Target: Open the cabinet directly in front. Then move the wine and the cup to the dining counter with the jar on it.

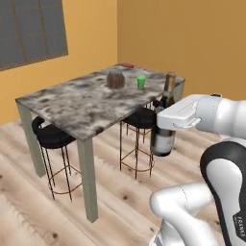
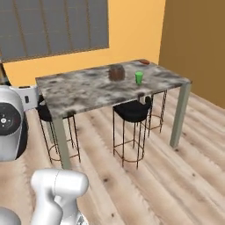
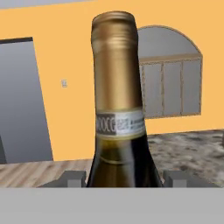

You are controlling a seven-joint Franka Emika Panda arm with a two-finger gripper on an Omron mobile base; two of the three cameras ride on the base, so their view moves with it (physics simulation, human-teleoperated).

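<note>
Wine bottle (image 3: 117, 109): right up in your face in the hand view, tan foil neck and a pale label band, dark glass below. From the left base view you see it upright, hanging off the hand, beside the near right side of the dining counter and clear of the floor.
Gripper (image 3: 122, 178): you've got a finger (image 3: 73, 178) on each side of the bottle, clamped on it.
Dining counter (image 1: 72, 105): mottled stone top on thin legs, well lit, sitting just past the bottle.
Jar (image 1: 115, 79): squat, dark reddish-brown, toward the far end of the top, roughly mid-width.
Cup (image 1: 141, 82): the little green one, already on the counter just beside the jar, nearer the right edge; not touching it as far as you can tell.
Red thing (image 1: 127, 65): small and flat at the far corner, too small to name.
Stools (image 1: 53, 137): black seats on wire legs, tucked under the near edges.
</note>
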